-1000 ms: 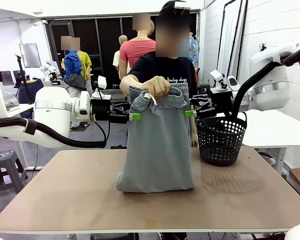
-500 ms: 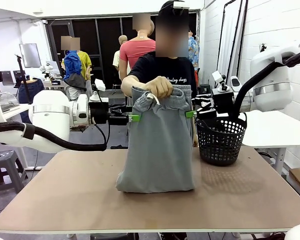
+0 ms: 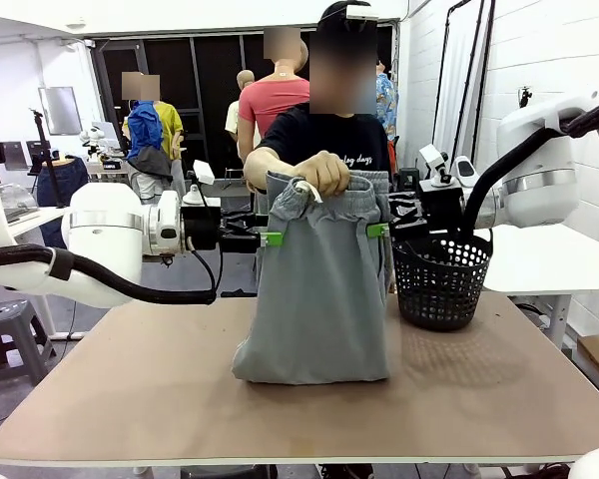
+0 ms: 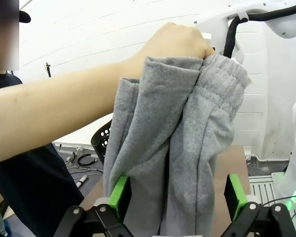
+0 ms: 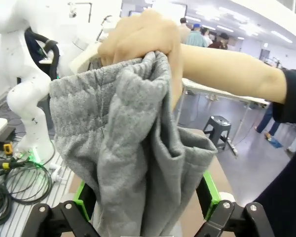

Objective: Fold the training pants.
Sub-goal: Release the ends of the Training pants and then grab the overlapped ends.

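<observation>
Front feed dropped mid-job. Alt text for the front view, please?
A person's hand holds the grey training pants up by the waistband, their lower end resting on the table. The left gripper and right gripper, both open, flank the pants just below the waistband; a black mesh basket stands on the table's right.

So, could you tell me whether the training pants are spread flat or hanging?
Hanging: the person's hand holds the training pants up by the waistband.

pants (image 3: 319, 289): soft matt grey jersey cloth, ribbed waistband; basket (image 3: 441, 279): black plastic mesh; table (image 3: 130, 389): matt brown board; arms (image 3: 105, 235): glossy white plastic; pads (image 4: 119, 194): green rubbery
</observation>
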`<action>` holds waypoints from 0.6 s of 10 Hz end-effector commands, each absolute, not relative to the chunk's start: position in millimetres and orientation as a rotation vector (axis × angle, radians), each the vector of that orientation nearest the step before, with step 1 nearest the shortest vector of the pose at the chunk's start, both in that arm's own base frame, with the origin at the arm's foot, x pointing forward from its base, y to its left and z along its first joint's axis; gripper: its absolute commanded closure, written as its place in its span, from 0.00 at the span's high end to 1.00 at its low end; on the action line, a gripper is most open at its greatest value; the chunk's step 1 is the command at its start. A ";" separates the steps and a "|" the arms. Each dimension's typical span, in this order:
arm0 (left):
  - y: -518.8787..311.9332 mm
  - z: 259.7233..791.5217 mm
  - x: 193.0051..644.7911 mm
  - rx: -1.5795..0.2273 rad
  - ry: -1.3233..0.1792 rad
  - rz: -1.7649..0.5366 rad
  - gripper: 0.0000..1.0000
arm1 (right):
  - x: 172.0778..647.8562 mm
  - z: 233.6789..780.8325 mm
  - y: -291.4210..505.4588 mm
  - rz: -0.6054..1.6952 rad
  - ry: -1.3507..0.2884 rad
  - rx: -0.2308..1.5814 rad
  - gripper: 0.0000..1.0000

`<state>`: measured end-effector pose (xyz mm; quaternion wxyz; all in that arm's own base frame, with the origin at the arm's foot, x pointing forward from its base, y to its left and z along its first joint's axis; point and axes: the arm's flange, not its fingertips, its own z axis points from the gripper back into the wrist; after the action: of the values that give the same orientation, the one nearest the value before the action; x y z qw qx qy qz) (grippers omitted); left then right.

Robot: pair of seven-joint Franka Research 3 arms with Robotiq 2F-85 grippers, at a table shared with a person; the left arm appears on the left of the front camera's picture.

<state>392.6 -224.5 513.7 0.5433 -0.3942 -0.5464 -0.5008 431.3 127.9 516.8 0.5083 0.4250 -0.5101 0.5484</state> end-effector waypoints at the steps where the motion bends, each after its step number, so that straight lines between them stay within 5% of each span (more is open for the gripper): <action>1: -224.4 510.6 396.5 -0.949 -1.308 -1.191 1.00 | 429.6 514.6 125.4 1.301 -1.192 1.114 1.00; 6: -212.4 515.0 376.8 -0.798 -1.380 -1.134 1.00 | 428.6 512.5 125.0 1.323 -1.143 1.125 1.00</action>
<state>388.7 -211.2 520.7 0.5562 -0.3646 -0.5619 -0.4919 428.0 127.4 511.7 0.5043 0.4599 -0.4864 0.5455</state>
